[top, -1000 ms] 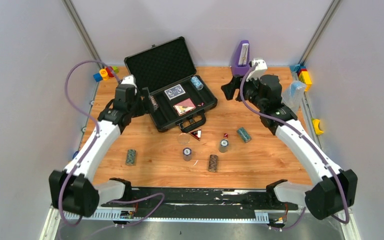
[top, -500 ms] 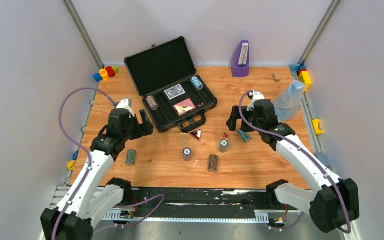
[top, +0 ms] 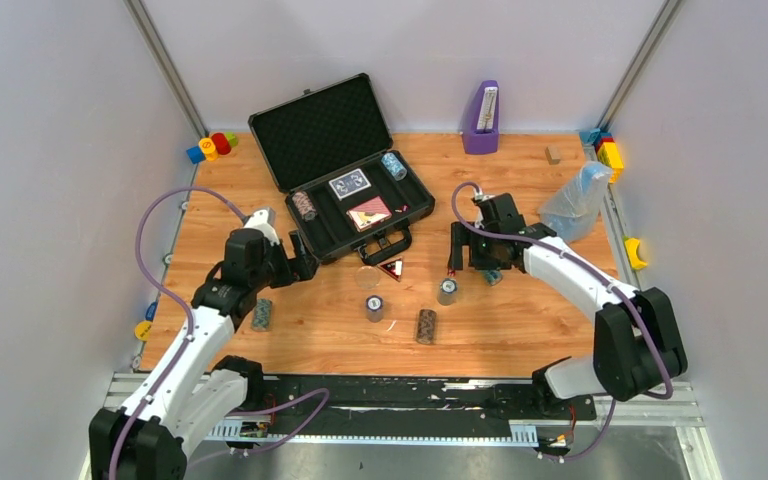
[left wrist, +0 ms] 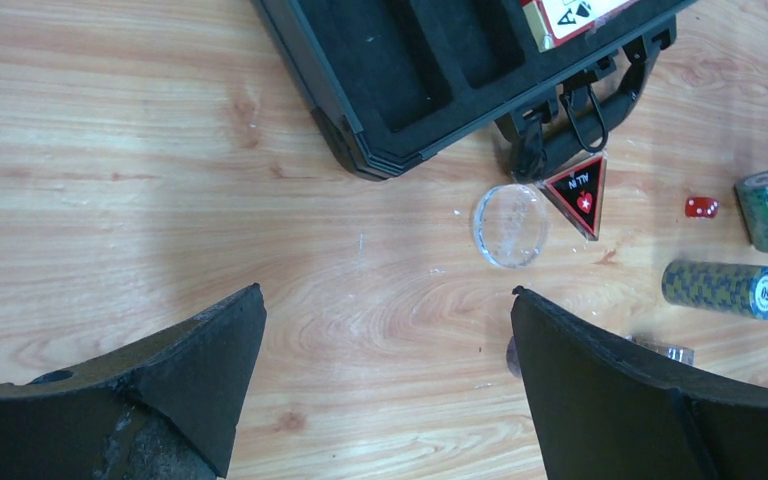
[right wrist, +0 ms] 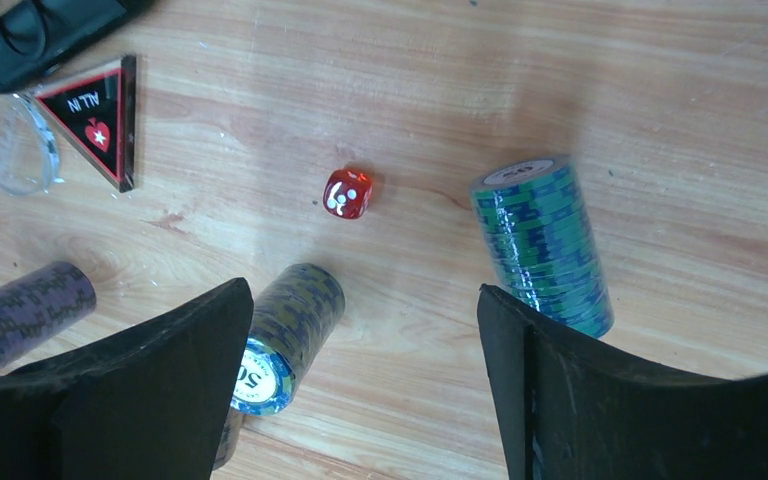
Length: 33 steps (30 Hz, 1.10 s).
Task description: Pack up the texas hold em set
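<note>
The black case [top: 312, 128] lies open at the back, with two card decks [top: 350, 184] and two chip stacks [top: 305, 205] in its foam tray. On the table lie the triangular button [top: 392, 268], the red die [top: 451, 270] and several chip stacks [top: 374, 307]. My left gripper [top: 300, 266] hovers open by the case's front left corner [left wrist: 360, 150], over bare wood [left wrist: 385, 300]. Open too, my right gripper [top: 458, 258] hangs just near of the die [right wrist: 348, 192], with a "50" stack [right wrist: 285, 335] by its left finger and a green-blue stack [right wrist: 545, 245] by its right finger.
A clear round disc [top: 366, 277] lies beside the button. A purple upright holder [top: 482, 118] stands at the back, a clear plastic bag [top: 575, 200] at the right. Colourful blocks [top: 210, 147] sit in the back corners. Another chip stack [top: 262, 314] lies under my left forearm.
Both arms have moved lower. The left gripper dropped toward the case's front left corner; the right swung down to the die and chip stacks.
</note>
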### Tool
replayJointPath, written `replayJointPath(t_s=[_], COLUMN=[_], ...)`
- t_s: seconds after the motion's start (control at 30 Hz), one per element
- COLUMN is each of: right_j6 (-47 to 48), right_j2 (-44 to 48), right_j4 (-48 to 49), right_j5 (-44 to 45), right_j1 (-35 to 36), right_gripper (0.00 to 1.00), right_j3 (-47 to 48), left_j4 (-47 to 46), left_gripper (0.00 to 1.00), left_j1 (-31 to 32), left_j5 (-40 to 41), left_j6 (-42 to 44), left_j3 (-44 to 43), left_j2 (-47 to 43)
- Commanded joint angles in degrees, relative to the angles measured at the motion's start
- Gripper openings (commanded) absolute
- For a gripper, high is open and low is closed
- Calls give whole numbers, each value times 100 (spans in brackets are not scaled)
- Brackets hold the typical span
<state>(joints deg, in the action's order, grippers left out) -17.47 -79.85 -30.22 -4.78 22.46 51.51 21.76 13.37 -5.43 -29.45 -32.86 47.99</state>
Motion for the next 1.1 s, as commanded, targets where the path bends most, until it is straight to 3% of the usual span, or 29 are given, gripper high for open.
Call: replayJointPath(t_s=[0.0,0.13,0.23,0.5,1.07], right_j6=[13,68,28,-279,-502], right_j2=[-103,-279,-347,194,-1095], right_j4=[-153,-187,-343,-358,-825], right_j5=[126,221,771,1822,2011], right_j1=[92,110,135,92,-40], right_gripper=[82,78,79,78,73], right_j3=[259,325,426,347,628], left_j4=[-737,-869,-887,-932,-1125], left_gripper=[100,100,100,100,100], left_j1=[-18,-18,-18,-18,-18], left_j5=[-387,-344,-304,-249,-204], left_j6=[211,323,348,408,354], left_j3=[224,335,398,516,874], left_j2=[-112,-127,-171,-380,-741])
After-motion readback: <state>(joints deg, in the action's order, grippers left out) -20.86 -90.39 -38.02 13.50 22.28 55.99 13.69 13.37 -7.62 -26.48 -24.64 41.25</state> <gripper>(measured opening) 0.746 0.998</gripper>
